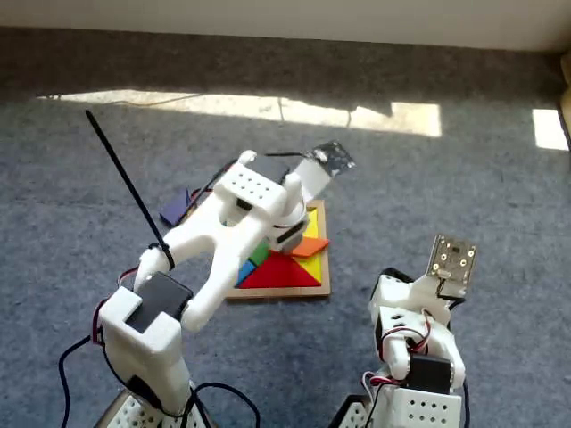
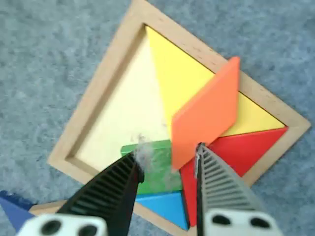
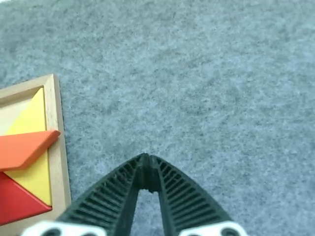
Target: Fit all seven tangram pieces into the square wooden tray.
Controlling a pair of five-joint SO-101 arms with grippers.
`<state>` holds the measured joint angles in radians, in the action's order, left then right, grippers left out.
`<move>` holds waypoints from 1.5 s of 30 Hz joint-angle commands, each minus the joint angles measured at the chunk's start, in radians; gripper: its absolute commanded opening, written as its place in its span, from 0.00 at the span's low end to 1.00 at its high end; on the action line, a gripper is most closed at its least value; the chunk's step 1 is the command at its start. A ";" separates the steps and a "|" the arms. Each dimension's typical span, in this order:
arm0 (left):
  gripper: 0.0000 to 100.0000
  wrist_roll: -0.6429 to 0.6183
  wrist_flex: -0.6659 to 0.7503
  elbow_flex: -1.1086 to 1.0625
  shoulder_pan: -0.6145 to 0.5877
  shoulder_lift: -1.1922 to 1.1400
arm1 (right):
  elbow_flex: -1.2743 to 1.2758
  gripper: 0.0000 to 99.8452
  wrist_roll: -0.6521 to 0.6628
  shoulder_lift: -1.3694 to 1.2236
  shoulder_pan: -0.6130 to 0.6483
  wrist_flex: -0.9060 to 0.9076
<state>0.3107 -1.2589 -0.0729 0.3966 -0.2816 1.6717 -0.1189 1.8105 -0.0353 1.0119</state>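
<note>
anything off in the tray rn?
Yes. The orange parallelogram isn't seated: it lies skewed on top of the yellow triangle and red triangle, with one corner riding over the wooden tray rim. A dark blue piece also sits outside on the carpet.

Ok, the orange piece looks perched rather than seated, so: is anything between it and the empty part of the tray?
Nothing visible lies on the bare tray floor. The orange piece lies on top of the yellow triangle, right beside that bare floor, with the left tool open at one of its corners.
</note>
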 commanded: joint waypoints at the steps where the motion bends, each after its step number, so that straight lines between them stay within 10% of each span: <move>1: 0.18 0.009 -0.054 0.090 -0.021 0.012 | 0.137 0.01 -0.008 -0.004 -0.010 -0.025; 13: 0.18 0.008 -0.153 0.133 0.094 -0.001 | 0.137 0.01 -0.008 -0.004 -0.010 -0.025; 27: 0.18 -0.074 0.167 -0.061 0.031 -0.001 | 0.137 0.01 -0.008 -0.004 -0.010 -0.025; 45: 0.18 -0.077 0.224 -0.030 -0.051 0.008 | 0.137 0.01 -0.008 -0.004 -0.010 -0.025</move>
<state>0.2447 -1.0457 -0.1358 0.3153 -0.2908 1.6717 -0.1189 1.8105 -0.0353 1.0119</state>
